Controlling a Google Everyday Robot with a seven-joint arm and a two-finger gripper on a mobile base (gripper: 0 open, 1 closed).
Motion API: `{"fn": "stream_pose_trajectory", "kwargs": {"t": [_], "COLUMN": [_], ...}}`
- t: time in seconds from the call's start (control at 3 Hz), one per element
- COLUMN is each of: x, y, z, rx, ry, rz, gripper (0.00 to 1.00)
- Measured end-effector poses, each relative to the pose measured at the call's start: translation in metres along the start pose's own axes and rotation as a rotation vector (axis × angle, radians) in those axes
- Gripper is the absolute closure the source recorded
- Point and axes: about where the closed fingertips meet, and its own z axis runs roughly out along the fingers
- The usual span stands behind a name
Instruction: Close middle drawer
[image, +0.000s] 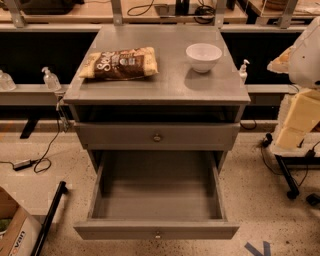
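The middle drawer (156, 200) of the grey cabinet is pulled far out toward me and its deep box is empty. Its low flat front panel (110, 230) carries a small brass knob (158, 234) at the centre. Above it, the taller-fronted drawer (115, 136) with a like knob (157, 137) stands only slightly out. The lowest drawer is hidden under the open one. My gripper is in view; its yellowish fingers and white parts of my arm (303, 80) show at the right edge, well away from the drawer.
On the cabinet top (170, 85) lie a chip bag (119, 63) and a white bowl (203, 56). A cardboard box (15, 232) and a black pole (50, 220) are at the lower left. A wheeled stand's leg (286, 175) and cables are at the right.
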Motion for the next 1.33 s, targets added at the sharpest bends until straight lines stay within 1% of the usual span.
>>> {"fn": "stream_pose_trajectory", "kwargs": {"t": [0.33,0.67,1.0,1.33], "x": [0.000,-0.001,0.001,0.010], "y": [0.000,0.000,0.004,0.006], "z": [0.000,-0.002,0.020,0.042], "rx": [0.000,0.008,-0.016,-0.022], "ry": [0.000,-0.002,-0.003,-0.023], "rz": [0.000,-0.001,-0.023,-0.030], "gripper": [0.00,0.11,0.42,0.66]}}
